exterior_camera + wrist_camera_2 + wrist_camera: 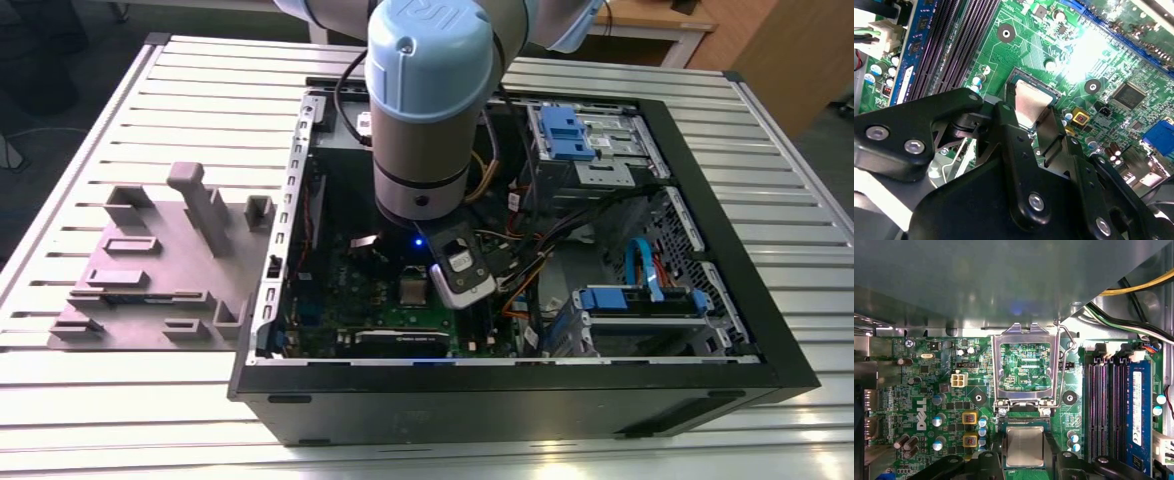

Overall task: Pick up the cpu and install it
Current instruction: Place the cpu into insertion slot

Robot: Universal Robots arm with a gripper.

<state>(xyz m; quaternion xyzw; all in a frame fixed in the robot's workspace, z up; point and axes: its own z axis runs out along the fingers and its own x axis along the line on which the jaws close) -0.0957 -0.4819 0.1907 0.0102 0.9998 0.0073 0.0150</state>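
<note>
My gripper (1030,109) sits low over the motherboard (929,370), and its two black fingers (1004,125) press on opposite edges of the cpu (1025,446), so I read it as clamped on the chip; the silvery top shows between the fingers in both wrist views. The cpu lies square over the dark socket (1023,421), flat and lined up with it; whether it rests fully seated or hangs a hair above the contacts, I cannot tell. Just beyond the socket the metal retention frame (996,370) stands swung open, with its wire lever (1068,340) raised beside it; the memory slots (1104,410) run along one side, well clear of the fingers. In the exterior view the arm (420,100) reaches straight down into the open computer case (507,385), which lies on the slatted table (107,420); the grey fixture (160,260) sits at the exterior view's left, outside the case. By my judgement the pick is done and the chip has been carried to its place; the install is not finished, since the chip is not yet released and the frame is not closed over it.
</note>
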